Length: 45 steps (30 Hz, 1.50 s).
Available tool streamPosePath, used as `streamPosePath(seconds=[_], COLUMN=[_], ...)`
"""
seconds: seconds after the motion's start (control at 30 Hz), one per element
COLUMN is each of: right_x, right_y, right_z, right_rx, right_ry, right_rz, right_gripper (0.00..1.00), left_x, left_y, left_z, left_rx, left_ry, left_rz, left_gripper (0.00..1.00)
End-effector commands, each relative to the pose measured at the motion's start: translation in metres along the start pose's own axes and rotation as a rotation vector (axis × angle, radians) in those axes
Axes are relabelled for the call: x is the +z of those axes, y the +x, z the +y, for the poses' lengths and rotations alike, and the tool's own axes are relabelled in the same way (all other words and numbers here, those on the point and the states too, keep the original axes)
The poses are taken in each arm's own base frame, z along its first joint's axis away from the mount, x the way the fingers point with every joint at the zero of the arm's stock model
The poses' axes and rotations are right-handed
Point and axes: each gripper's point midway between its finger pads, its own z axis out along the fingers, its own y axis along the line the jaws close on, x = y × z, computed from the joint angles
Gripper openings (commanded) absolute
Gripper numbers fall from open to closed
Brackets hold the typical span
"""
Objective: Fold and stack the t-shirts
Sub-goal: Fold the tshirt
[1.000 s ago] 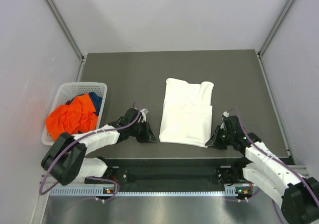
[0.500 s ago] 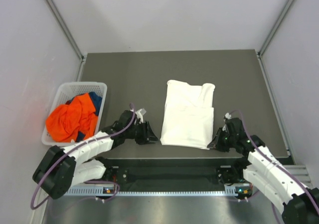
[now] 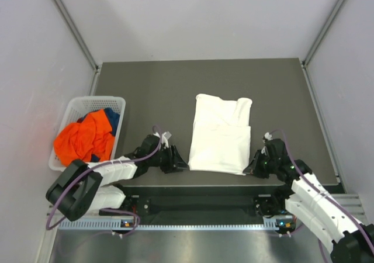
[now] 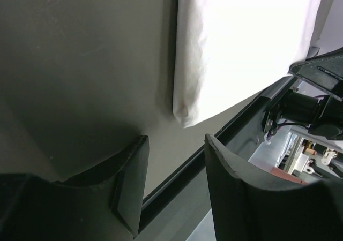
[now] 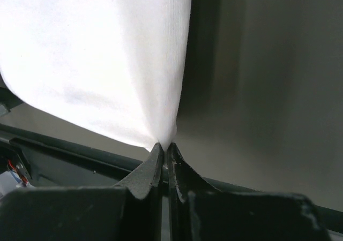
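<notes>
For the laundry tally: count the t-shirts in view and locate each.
3. The white t-shirt lies folded on the table; the orange t-shirt and dark blue t-shirt are bunched in the basket. Others may hide beneath.

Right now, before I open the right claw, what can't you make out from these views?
Dark blue t-shirt: top view, mostly buried under the orange t-shirt in the basket.
White t-shirt: lower layers hidden by its own top fold; cut off by edges in both wrist views.
Right claw: how much cloth is pinched, hidden inside its shut jaws.
Left claw: too dark and small in the top view; its wrist view shows it open.
</notes>
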Motion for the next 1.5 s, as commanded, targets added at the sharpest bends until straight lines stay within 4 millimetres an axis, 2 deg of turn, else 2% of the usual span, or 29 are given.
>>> streamPosePath(seconds=[0.0, 0.1, 0.2, 0.27, 0.3, 0.33, 0.4, 0.43, 0.63, 0.67, 0.83, 0.87, 0.9, 0.97, 1.1, 1.2, 1.47], right_x=[-0.003, -0.003, -0.003, -0.002, -0.002, -0.002, -0.003, -0.004, -0.012, -0.014, -0.013, -0.012, -0.012, -0.012, -0.012, -0.011, -0.01], right_y=[0.001, 0.001, 0.0, 0.002, 0.002, 0.002, 0.002, 0.001, -0.003, -0.004, -0.001, -0.001, 0.0, -0.001, -0.003, -0.002, -0.001], right_z=[0.005, 0.004, 0.003, 0.001, 0.001, 0.001, 0.0, 0.001, -0.002, -0.002, -0.003, -0.003, -0.003, -0.001, 0.0, 0.0, -0.001], right_rx=[-0.006, -0.01, -0.004, -0.004, -0.001, 0.0, -0.001, -0.006, -0.022, -0.023, -0.03, -0.028, -0.025, -0.021, -0.02, -0.021, -0.022], right_ry=[-0.011, -0.004, -0.005, -0.001, 0.001, 0.001, 0.003, 0.004, 0.036, 0.038, 0.037, 0.033, 0.032, 0.024, 0.019, 0.017, 0.016], right_rz=[0.007, 0.01, -0.001, 0.002, 0.002, 0.002, 0.002, -0.003, -0.023, -0.025, -0.018, -0.014, -0.013, -0.02, -0.027, -0.023, -0.021], right_gripper=[0.0, 0.0, 0.0, 0.0, 0.0, 0.0, 0.0, 0.0, 0.0, 0.0, 0.0, 0.0, 0.0, 0.0, 0.0, 0.0, 0.0], left_x=[0.006, 0.01, 0.015, 0.016, 0.016, 0.016, 0.016, 0.015, 0.008, 0.004, -0.011, -0.015, -0.017, -0.019, -0.014, -0.005, 0.014], left_y=[-0.014, -0.011, -0.009, -0.009, -0.008, -0.008, -0.008, -0.009, -0.011, -0.011, -0.014, -0.016, -0.016, -0.016, -0.012, -0.005, 0.005], left_z=[-0.008, 0.0, -0.001, 0.002, 0.003, 0.003, 0.005, 0.005, -0.002, -0.007, -0.013, -0.02, -0.023, -0.028, -0.035, -0.029, -0.022], left_rx=[0.022, 0.003, -0.007, -0.015, -0.018, -0.019, -0.031, -0.032, -0.047, -0.038, -0.014, -0.004, 0.0, 0.013, 0.033, 0.029, 0.014], left_ry=[0.031, 0.005, 0.01, -0.002, -0.006, -0.009, -0.016, -0.017, -0.018, -0.003, -0.009, 0.017, 0.03, 0.055, 0.093, 0.077, 0.078], left_rz=[-0.057, -0.043, -0.027, -0.03, -0.027, -0.031, -0.037, -0.042, -0.064, -0.074, -0.125, -0.138, -0.145, -0.149, -0.119, -0.092, -0.064], left_gripper=[0.51, 0.52, 0.51, 0.46, 0.41, 0.28, 0.14, 0.0, 0.0, 0.0, 0.0, 0.08, 0.3, 0.41, 0.48, 0.53, 0.54])
